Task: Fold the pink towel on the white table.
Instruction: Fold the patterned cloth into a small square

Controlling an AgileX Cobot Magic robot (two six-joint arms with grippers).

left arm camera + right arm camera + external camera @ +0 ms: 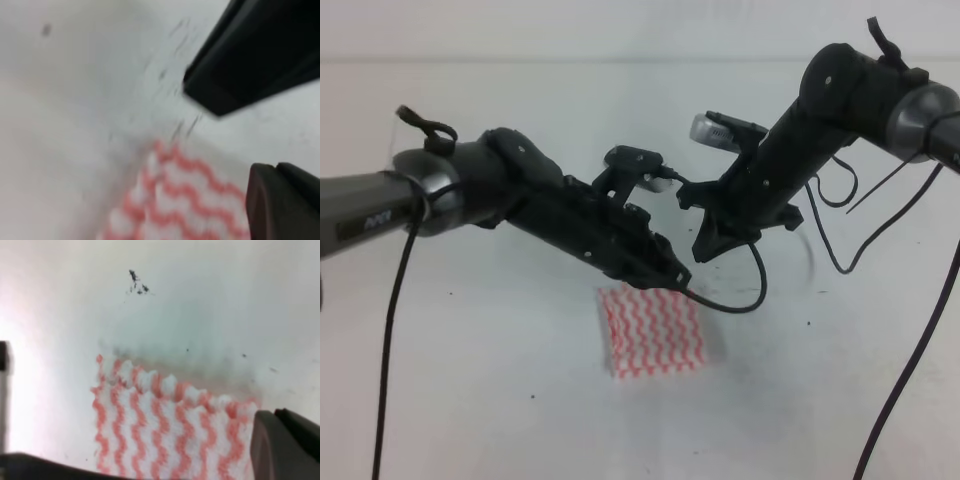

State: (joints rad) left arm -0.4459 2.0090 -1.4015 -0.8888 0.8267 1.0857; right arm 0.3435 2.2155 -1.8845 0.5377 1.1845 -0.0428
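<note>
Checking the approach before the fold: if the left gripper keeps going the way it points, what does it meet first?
Probably the pink towel near its far edge: the left gripper points down at it. Depth is unclear, so it might meet the white table just beyond.

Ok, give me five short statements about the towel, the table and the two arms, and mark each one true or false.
1. The pink towel lies on the white table. True.
2. The towel is plain pink with no pattern. False: it has pink and white wavy stripes.
3. The left end effector is above the towel's far edge. True.
4. The right end effector holds the towel up in the air. False: the towel rests on the table, and the right end effector is above it, gripping nothing.
5. A second cloth lies beside the towel. False: this towel is the only cloth in view.
</note>
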